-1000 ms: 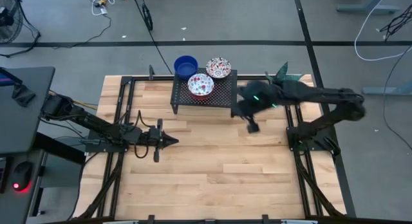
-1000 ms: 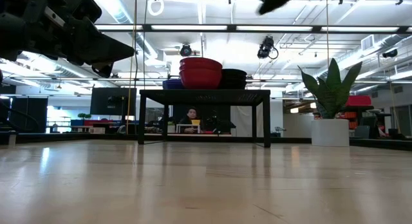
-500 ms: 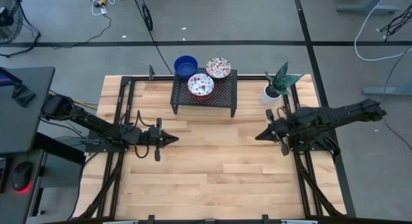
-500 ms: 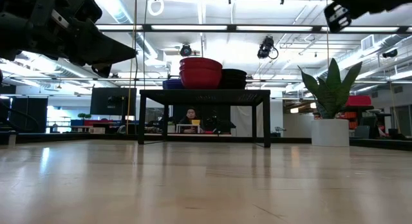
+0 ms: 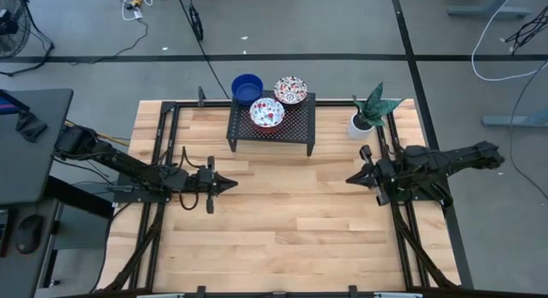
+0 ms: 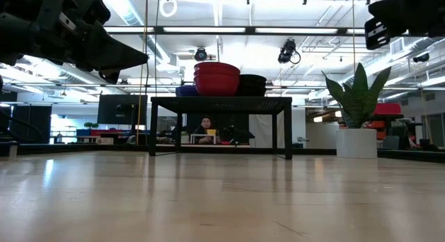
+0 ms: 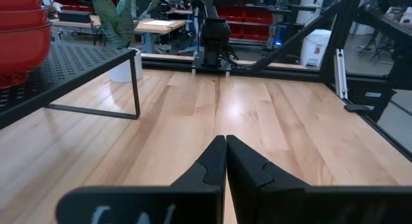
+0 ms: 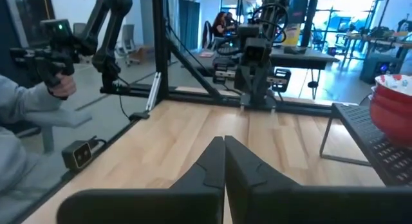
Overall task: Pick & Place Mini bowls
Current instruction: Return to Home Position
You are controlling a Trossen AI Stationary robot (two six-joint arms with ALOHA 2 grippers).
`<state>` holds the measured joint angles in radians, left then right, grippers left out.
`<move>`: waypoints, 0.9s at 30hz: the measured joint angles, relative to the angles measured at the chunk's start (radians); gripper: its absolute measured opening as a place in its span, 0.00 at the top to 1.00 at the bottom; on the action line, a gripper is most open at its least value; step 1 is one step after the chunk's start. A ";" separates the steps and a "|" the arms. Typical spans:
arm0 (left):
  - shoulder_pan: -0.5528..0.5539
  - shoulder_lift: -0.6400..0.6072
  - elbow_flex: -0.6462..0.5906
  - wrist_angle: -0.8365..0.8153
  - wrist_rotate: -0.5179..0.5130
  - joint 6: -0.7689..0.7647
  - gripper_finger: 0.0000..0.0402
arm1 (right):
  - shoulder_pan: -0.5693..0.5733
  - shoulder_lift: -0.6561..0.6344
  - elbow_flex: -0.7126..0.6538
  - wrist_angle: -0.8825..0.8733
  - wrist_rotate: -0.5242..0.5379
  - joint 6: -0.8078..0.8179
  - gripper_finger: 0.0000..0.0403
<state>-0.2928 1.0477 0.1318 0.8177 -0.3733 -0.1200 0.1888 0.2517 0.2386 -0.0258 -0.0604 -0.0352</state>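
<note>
on the left we see the left gripper (image 5: 231, 186) hanging well above the wooden surface (image 5: 282, 234), its tip pointing toward the middle. in its wrist view the two fingers (image 7: 209, 165) are pressed together with nothing between them.

toward the back, a little left of the middle, a black perforated shelf (image 5: 295, 128) stands on the surface and carries the mini bowls in three stacks. a blue stack (image 5: 247, 88) sits at the shelf's back left corner. a front floral stack (image 5: 267, 114) sits nearer us. a back floral stack (image 5: 290, 90) sits just right of the blue one. none of the stacks touch each other. in the low view they show side by side on the shelf top, with red outsides (image 6: 216, 78) on the tallest.

further right, a white pot with a green plant (image 5: 363, 122) stands near the back right corner, apart from the shelf.

at the right edge the right gripper (image 5: 349, 179) points inward toward the middle, well apart from the left one. its fingers (image 8: 241, 166) are closed on each other and empty.
</note>
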 joint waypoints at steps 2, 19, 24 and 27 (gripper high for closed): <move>0.000 0.000 0.000 0.000 0.000 0.000 0.97 | 0.000 -0.019 0.000 -0.009 0.000 0.016 0.99; 0.000 0.000 0.000 0.000 0.000 0.000 0.97 | -0.042 -0.029 -0.217 0.320 -0.008 0.048 0.99; 0.000 0.000 -0.001 -0.001 0.000 0.000 0.97 | -0.089 -0.066 -0.217 0.265 -0.020 0.044 0.99; 0.000 0.000 -0.001 -0.002 0.009 0.000 0.97 | -0.121 -0.104 -0.217 0.165 -0.038 0.062 0.99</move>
<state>-0.2928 1.0481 0.1307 0.8162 -0.3647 -0.1204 0.0673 0.1473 0.0219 0.1391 -0.0982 0.0266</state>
